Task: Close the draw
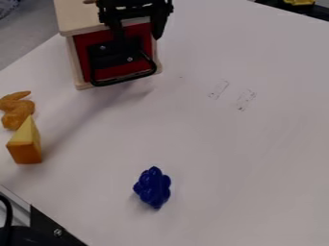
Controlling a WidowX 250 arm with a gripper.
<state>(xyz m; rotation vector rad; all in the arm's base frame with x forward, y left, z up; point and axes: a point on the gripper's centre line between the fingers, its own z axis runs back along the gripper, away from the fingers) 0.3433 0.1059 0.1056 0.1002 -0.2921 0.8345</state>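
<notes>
Your gripper [139, 36] hangs before the red drawer [120, 71], black handle [126, 79] just below; jaws parted. Blue toy [153, 187] on surface [225, 153], well apart from you.

Box [72, 18]: pale wood, smooth, matt. Drawer front [117, 72]: red, smooth, low sheen. Handle [126, 80]: black, slight gloss; metal or plastic, cannot tell. Toy grapes [153, 187]: glossy blue plastic. Cheese wedge [25, 149]: smooth, plastic-looking. Tabletop [225, 144]: matt, smooth, scuffed in patches.
</notes>
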